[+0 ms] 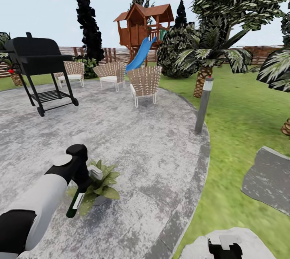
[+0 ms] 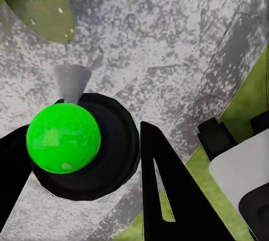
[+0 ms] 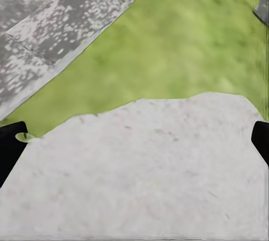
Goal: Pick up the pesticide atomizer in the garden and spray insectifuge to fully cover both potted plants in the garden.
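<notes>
My left gripper (image 1: 83, 184) is shut on the pesticide atomizer (image 1: 75, 204), a green bottle with a white label, held tilted with its pale grey trigger head (image 1: 96, 171) over a potted plant (image 1: 102, 186) on the round paved patch (image 1: 133, 150) of the garden. In the left wrist view a bright green ball, the atomizer's switched-on marker, sits before the dark round bottle between the black fingers (image 2: 168, 196), with a spotted leaf (image 2: 39, 3) of the plant and a faint grey cone (image 2: 72, 81) beyond it. My right gripper (image 1: 224, 247) hangs open (image 3: 134, 143) over a pale stepping stone (image 3: 145, 174).
A black grill (image 1: 38, 66) and three wicker chairs (image 1: 145, 82) stand at the far side of the paving. A grey post light (image 1: 203, 106) marks its right rim. Palms (image 1: 203, 78), lawn (image 1: 241, 130) and a grey stepping stone (image 1: 268, 178) lie to the right.
</notes>
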You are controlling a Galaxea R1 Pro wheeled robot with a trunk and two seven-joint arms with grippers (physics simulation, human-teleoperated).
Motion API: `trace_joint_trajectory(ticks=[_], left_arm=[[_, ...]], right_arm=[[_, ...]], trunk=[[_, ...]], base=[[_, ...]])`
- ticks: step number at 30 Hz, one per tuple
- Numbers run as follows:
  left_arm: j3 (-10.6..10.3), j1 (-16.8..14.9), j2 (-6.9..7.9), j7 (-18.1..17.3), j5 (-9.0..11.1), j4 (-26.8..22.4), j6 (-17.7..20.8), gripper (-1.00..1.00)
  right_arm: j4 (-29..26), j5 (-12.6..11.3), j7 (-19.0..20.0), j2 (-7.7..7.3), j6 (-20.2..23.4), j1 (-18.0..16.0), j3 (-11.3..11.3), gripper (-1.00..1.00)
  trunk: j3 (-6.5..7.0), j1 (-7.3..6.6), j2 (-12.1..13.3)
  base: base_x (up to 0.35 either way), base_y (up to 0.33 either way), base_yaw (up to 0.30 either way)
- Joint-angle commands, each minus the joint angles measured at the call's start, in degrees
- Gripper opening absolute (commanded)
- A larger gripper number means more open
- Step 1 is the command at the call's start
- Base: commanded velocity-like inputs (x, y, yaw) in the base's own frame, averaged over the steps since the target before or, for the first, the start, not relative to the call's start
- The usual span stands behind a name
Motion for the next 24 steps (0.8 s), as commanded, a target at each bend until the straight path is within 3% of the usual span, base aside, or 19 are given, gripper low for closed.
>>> trace_joint_trajectory(ticks=[1,9,16,24], left_arm=[[-0.3,0.0,0.06,-0.6,-0.4,-0.1,0.6,-1.00],[0.0,1.6,0.77,-0.6,-0.5,0.1,0.6,-1.00],[0.0,3.8,0.66,-0.6,-0.6,0.0,0.6,-1.00],[0.5,7.2,0.58,-0.6,-0.3,0.0,0.6,-1.00]], right_arm=[[0.1,0.6,-0.2,0.00,-0.2,0.0,-0.4,1.00],[0.1,0.6,-0.2,0.01,-0.2,0.0,-0.3,1.00],[0.2,0.7,-0.2,0.07,-0.2,0.0,-0.3,1.00],[0.2,0.7,-0.2,0.00,-0.2,0.0,-0.3,1.00]], trunk=[[-0.05,-0.02,0.0],[-0.05,-0.02,0.0],[-0.05,-0.02,0.0],[-0.05,-0.02,0.0]], base=[[-0.134,-0.275,0.031],[-0.034,-0.273,0.221],[0.214,-0.207,0.268],[0.179,-0.139,0.036]])
